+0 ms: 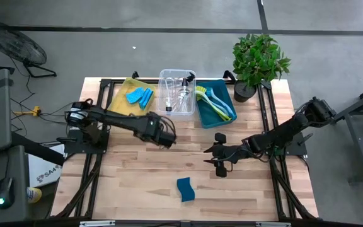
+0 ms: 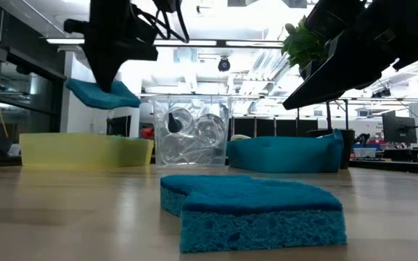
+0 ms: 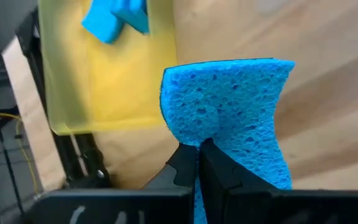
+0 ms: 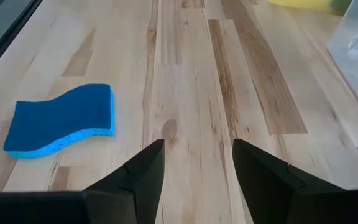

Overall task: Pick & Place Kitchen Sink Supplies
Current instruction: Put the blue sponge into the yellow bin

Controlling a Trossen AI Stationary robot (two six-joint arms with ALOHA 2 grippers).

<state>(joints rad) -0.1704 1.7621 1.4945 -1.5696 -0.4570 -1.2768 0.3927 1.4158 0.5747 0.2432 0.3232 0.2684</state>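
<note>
- The left end effector (image 1: 167, 140) hangs over the middle of the desk (image 1: 137, 189), its fingers clenched on a blue sponge (image 3: 235, 115) pinched at one edge and lifted clear of the wood.
- The yellow bin (image 1: 120, 104), which already holds other blue sponges (image 1: 139, 96), lies toward the far left corner of the desk from that end effector, near but not beneath it; in the low view the carried sponge (image 2: 101, 94) rides above the bin's rim height.
- That offset is what the coming move appears to turn on: the held sponge must travel away from the desk's near edge and leftward to clear the bin wall.
- The right end effector (image 1: 220, 153) hovers with its fingers released and empty, aimed along the wood grain.
- A second blue sponge (image 1: 185, 189) lies flat near the desk's front edge, closer to the right end effector than to the left, and off to one side of its open fingers rather than between them.
- Its long axis runs across the right wrist view (image 4: 61, 119), roughly crosswise to the fingers' line of approach.
- Behind, the clear bin (image 1: 176, 93) holds bottles and the teal bin (image 1: 222, 94) holds brushes.
</note>
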